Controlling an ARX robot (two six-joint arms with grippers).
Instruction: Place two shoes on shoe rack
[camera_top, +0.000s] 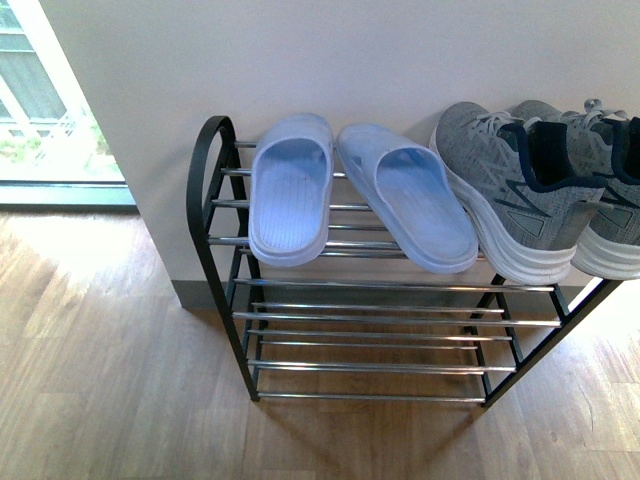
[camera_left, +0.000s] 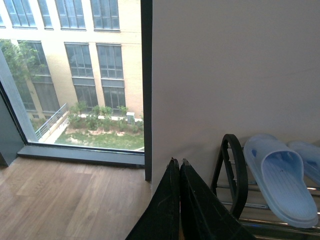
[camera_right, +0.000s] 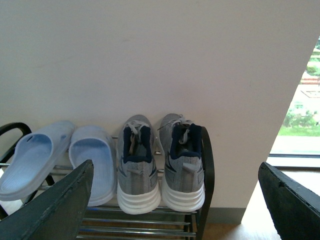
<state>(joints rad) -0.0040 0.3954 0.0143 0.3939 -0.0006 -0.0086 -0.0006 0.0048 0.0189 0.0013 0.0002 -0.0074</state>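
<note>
- The shoe rack (camera_top: 380, 318), black side frames with shiny chrome rods, stands on the wood floor (camera_top: 100, 380) against the wall.
- Two shoes (camera_right: 160, 162), grey knit on thick white soles, sit side by side on the top tier; the front view crops them.
- Pale blue slippers (camera_top: 360, 195) lie beside them.
- The right hand (camera_right: 175, 200) gapes wide; the left hand (camera_left: 179, 172) is pressed closed, empty.

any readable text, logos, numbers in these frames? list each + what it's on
None readable in any view.
Grey sneakers: no legible brand or label on heels or uppers.
Blue slippers: only moulded ridges on the footbeds, no lettering.
Shoe rack: bare rods and frame, no tag.
Building through the window: no signs.
</note>
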